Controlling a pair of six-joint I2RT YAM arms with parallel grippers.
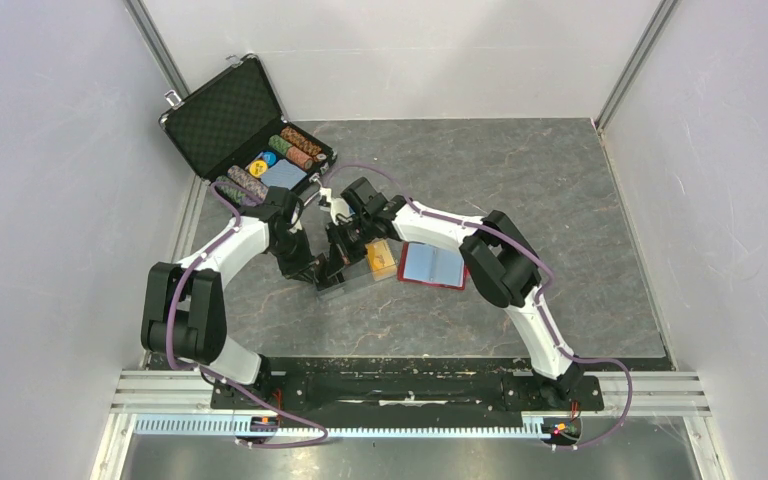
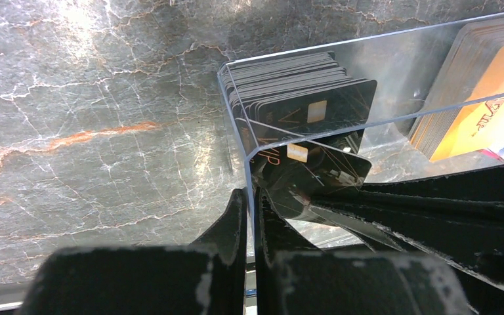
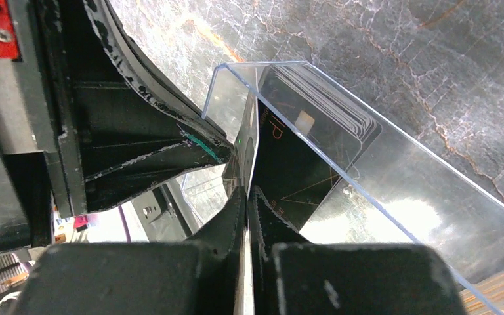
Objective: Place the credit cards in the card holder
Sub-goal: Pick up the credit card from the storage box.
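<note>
Both grippers closed: left gripper (image 2: 250,198) pinches the clear acrylic tray (image 2: 394,85) wall, right gripper (image 3: 246,195) apparently nips one black chip-marked plastic card (image 2: 321,172) at the tray end; step judged extraction, next needing a clean lift toward the open red leather-like card holder (image 1: 440,285) beside the tray.

**Tight in the middle, room to the right**

Both my grippers crowd one end of the clear tray (image 2: 394,79), just left of the worktop's (image 1: 520,170) centre. The left gripper (image 2: 249,197) pinches its end wall. The right gripper (image 3: 246,190), closed, sits hard against it, so nothing else fits there. Black cards (image 2: 295,85) pack that end of the tray. The right arm's elbow (image 1: 500,262) hangs over the card holder's (image 1: 430,285) right edge. The open chip case (image 1: 222,115) stands in the far left corner. The far right and near right of the worktop lie bare.
</note>
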